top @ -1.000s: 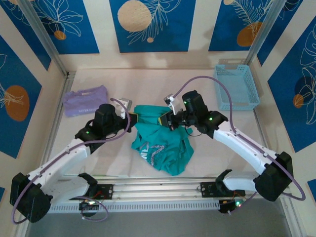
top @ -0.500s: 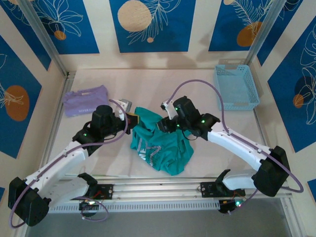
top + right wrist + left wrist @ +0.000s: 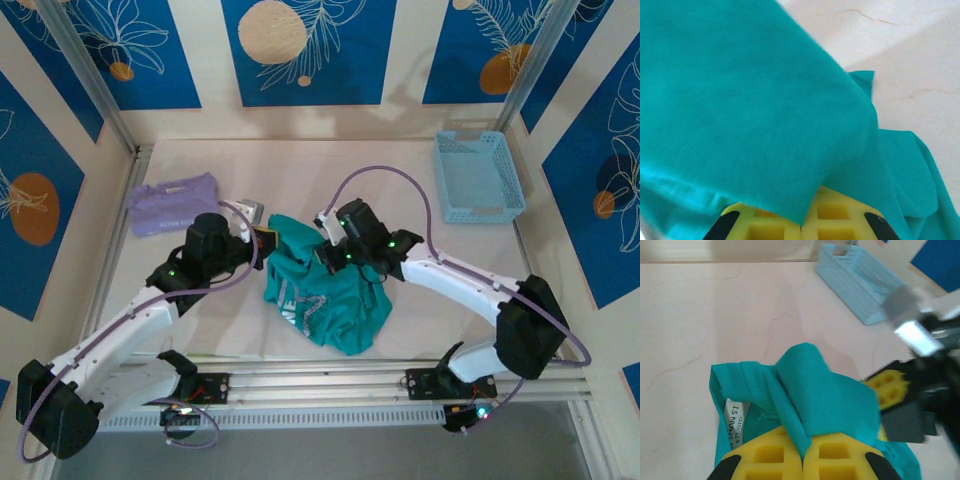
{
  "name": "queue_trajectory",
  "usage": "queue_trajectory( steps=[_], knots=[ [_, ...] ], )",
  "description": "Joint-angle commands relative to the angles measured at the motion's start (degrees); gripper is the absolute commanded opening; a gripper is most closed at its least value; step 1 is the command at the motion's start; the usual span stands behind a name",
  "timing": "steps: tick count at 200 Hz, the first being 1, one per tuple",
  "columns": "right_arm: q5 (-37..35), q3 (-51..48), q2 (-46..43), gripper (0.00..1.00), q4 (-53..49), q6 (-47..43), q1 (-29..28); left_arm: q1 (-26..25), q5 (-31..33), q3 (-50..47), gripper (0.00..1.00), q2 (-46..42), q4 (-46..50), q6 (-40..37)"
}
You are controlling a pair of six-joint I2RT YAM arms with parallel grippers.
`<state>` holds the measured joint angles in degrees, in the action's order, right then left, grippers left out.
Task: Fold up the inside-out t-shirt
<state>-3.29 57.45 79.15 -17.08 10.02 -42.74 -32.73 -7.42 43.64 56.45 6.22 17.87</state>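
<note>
Here, from above, the inside-out t-shirt (image 3: 335, 300) lies crumpled near the middle of the pale table (image 3: 300, 165), between the two arms and a little toward the near edge. It is teal-green, and a faint pale print (image 3: 305, 312) shows on the part closest to the arm bases.

The left gripper (image 3: 268, 238) sits at the shirt's far left corner and is closed on the cloth. In its wrist camera the two yellow pads (image 3: 775, 457) press together with a ridge of teal fabric pinched between them. A white neck label (image 3: 734, 424) lies just to the left of that pinch.

The right gripper (image 3: 325, 255) is at the shirt's far edge, near the left one. In its own wrist camera its yellow pads (image 3: 840, 217) meet, and a fold of the shirt drapes over them and runs into the seam between them — so it, too, is clamped on the fabric.

A folded lavender garment (image 3: 172, 208) rests at the far left of the table, well apart from the shirt. A light blue plastic basket (image 3: 478, 177) stands at the far right, also well apart.
</note>
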Motion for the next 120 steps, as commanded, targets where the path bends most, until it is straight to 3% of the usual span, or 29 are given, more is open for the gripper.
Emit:
queue_trajectory(
  steps=[1,28,54,82,120],
  knots=[
    [17.26,-1.56,-6.47,0.00,3.03,0.83,2.69,0.58,10.59,0.60,0.00,1.91,3.49,1.78],
    [25.71,-2.39,-9.27,0.00,5.05,5.20,5.14,0.96,16.55,4.64,0.04,7.49,9.29,1.33],
    [27.61,-2.27,-9.64,0.00,6.17,8.24,6.39,0.84,13.15,6.41,0.20,9.41,11.02,-0.23],
    [28.16,-1.86,-8.65,0.00,5.61,9.84,7.46,0.37,12.39,5.07,0.41,5.68,11.73,-0.20],
    [29.08,-0.55,-6.83,0.00,3.06,9.13,8.57,-3.78,7.11,3.13,0.52,-0.21,11.68,-2.46]
  ],
)
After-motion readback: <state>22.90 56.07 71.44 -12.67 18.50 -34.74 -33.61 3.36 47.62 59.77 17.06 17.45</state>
